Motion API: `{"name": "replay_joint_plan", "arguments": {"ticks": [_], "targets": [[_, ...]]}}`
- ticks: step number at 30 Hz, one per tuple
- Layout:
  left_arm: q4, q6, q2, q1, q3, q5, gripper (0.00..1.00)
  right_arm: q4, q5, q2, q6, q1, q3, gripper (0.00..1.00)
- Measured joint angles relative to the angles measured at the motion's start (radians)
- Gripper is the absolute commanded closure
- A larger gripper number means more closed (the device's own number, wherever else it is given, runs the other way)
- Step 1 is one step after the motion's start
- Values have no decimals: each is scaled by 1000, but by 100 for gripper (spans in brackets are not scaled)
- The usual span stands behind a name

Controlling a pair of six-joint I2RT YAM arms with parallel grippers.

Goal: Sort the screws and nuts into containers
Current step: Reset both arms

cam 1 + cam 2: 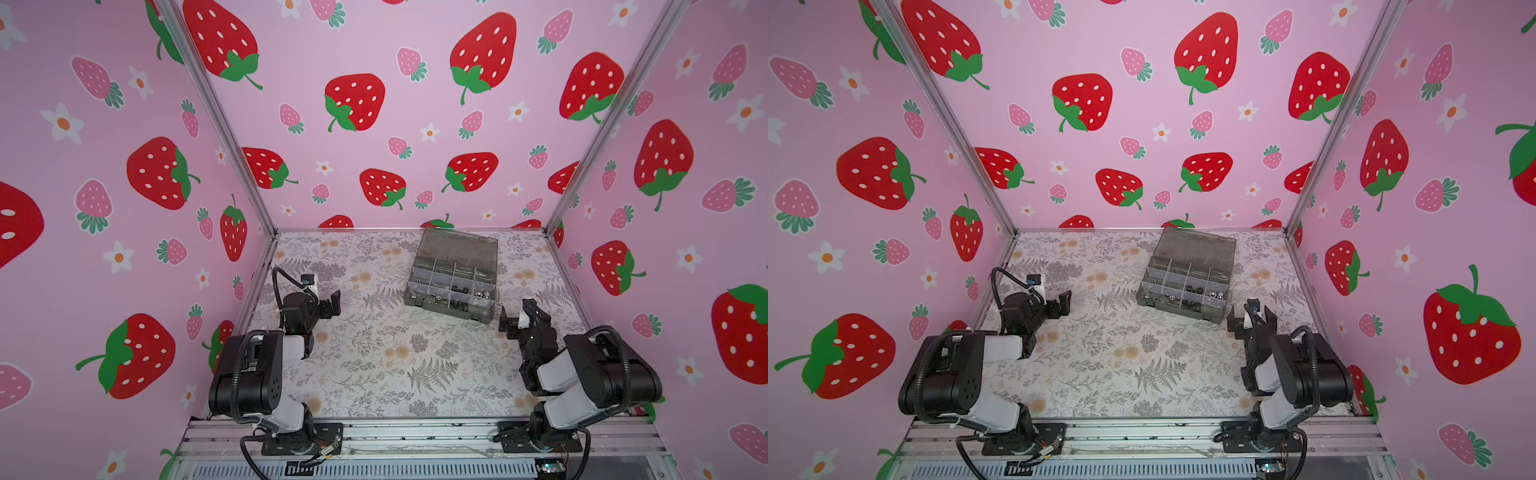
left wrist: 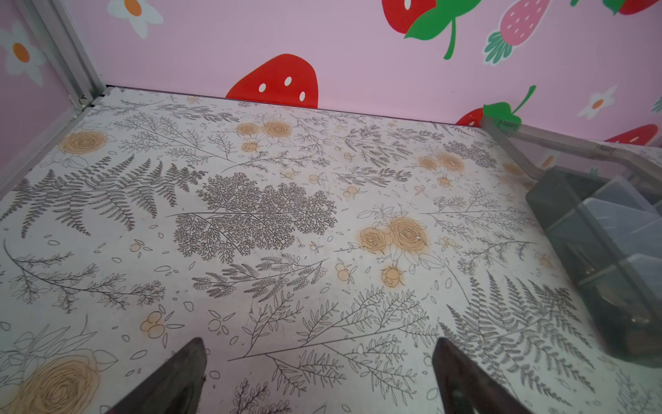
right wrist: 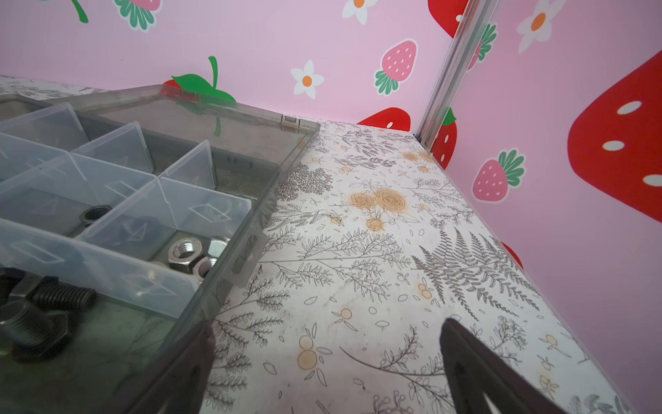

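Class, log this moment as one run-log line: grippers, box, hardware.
left gripper: open, empty | right gripper: open, empty, beside organiser box | lid: open | silver nuts, black bolts: in separate compartments

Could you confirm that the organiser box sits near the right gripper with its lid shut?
Not quite: the lid is open, swung back, as the right wrist view shows. The organiser box does sit near the right gripper.

Organiser box [image 1: 449, 312] rear right – nuts [image 3: 184, 253], screws [image 3: 64, 296] inside (lid [image 1: 461, 249] behind).

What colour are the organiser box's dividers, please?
Pale, translucent dividers; clearest in the right wrist view.
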Motion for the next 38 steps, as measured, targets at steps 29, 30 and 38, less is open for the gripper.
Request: {"name": "replay_joint_plan", "arguments": {"ticks": [29,30,38], "targets": [[-26,27,0,-13,0,26,1,-177,-12,2,25,-27,185,0],[-26,28,0,-13,0,26,1,-177,-12,2,25,-27,185,0],[-26,28,0,-13,0,26,1,-177,-12,2,25,-27,185,0]]}}
